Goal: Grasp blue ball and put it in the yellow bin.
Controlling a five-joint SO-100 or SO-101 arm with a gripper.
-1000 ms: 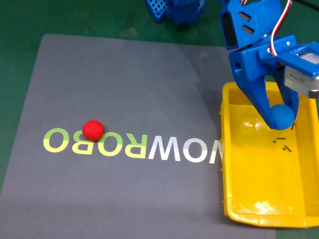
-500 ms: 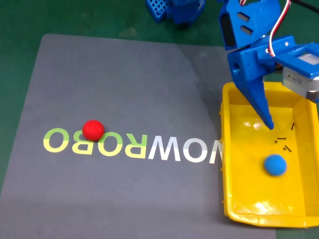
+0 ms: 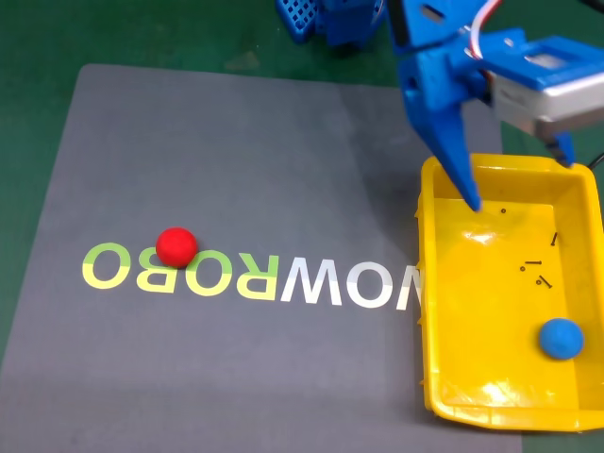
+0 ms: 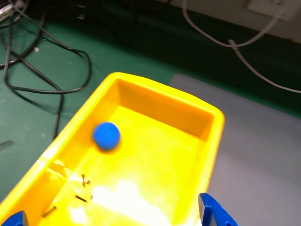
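the blue ball (image 3: pixel 561 338) is lying loose in the yellow bin (image 3: pixel 444 396) near tiny dark screws (image 3: pixel 538 275); the gripper (image 3: pixel 517 179) is hanging above, fingers spread and empty

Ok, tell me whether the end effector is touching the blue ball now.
Apart. The fixed view shows the end effector raised over the far end of the yellow bin, while the blue ball lies on the bin floor at the near end, bare yellow between them.

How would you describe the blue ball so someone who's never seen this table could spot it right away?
Find the big yellow bin at the right edge of the grey mat in the fixed view. The blue ball lies inside it by the right wall, near some tiny dark screws. The other ball, on the mat's lettering, is red.
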